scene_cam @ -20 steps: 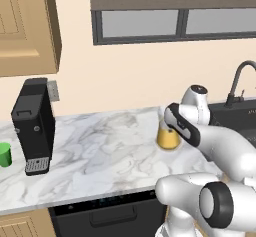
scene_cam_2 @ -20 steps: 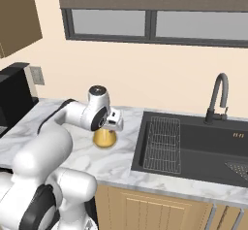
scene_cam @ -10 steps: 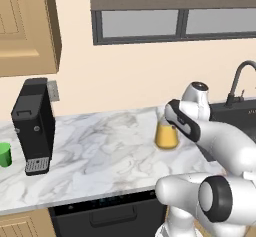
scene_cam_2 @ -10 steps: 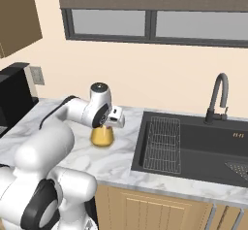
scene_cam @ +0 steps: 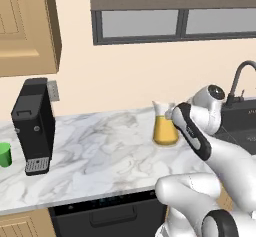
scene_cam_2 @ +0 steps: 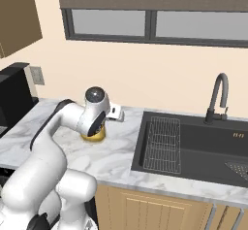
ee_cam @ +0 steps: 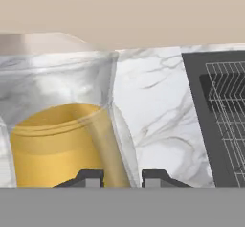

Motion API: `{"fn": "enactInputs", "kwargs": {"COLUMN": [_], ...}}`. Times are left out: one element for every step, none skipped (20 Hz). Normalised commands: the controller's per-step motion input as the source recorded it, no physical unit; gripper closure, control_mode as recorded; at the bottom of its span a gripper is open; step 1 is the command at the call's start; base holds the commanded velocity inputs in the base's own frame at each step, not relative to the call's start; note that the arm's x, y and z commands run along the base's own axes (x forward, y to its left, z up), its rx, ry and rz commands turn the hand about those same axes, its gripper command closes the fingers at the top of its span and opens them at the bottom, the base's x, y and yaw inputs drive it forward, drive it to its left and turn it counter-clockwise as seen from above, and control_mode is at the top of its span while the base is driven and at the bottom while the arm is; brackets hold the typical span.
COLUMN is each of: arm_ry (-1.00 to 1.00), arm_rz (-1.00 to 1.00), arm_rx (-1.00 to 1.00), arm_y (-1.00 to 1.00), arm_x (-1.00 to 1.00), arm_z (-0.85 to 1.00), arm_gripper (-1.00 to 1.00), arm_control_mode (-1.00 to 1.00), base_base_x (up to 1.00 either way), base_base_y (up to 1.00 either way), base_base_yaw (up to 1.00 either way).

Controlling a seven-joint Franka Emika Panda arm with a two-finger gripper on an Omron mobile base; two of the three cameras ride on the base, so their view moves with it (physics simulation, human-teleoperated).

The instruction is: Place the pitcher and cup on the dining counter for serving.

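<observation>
The pitcher (scene_cam: pixel 165 126) is clear glass with yellow-orange liquid. The cup (scene_cam: pixel 4 155) is bright green. The bench (scene_cam: pixel 100 156) is white marble with grey veins. The coffee machine (scene_cam: pixel 34 125) is black, the sink (scene_cam_2: pixel 193 149) dark grey, the cabinet (scene_cam: pixel 27 26) tan wood.

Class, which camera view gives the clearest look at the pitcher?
The left base view: the pitcher shows whole just above the counter, neck and orange liquid visible. In the right base view the arm hides all but its base. The hand view shows a close, cropped part of it.
</observation>
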Motion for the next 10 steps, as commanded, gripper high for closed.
{"fn": "enactInputs", "kwargs": {"arm_ry": [-0.39,-0.35,-0.33,-0.34,-0.34,-0.34,-0.36,-0.35,-0.34,-0.31], "arm_rz": [0.0,0.0,0.0,0.0,0.0,0.0,0.0,0.0,0.0,0.0], "arm_rx": [0.17,0.21,0.23,0.24,0.27,0.27,0.27,0.24,0.22,0.15], "arm_y": [0.0,0.0,0.0,0.0,0.0,0.0,0.0,0.0,0.0,0.0], "arm_x": [-0.36,-0.41,-0.36,-0.37,-0.39,-0.39,-0.44,-0.45,-0.45,-0.46], "arm_z": [0.58,0.64,0.64,0.64,0.65,0.65,0.66,0.64,0.61,0.51], "arm_gripper": [1.0,1.0,1.0,1.0,1.0,1.0,1.0,1.0,1.0,1.0], "arm_control_mode": [-1.0,-1.0,-1.0,-1.0,-1.0,-1.0,-1.0,-1.0,-1.0,-1.0], "base_base_x": [0.0,0.0,0.0,0.0,0.0,0.0,0.0,0.0,0.0,0.0], "base_base_y": [0.0,0.0,0.0,0.0,0.0,0.0,0.0,0.0,0.0,0.0], "base_base_yaw": [0.0,0.0,0.0,0.0,0.0,0.0,0.0,0.0,0.0,0.0]}}
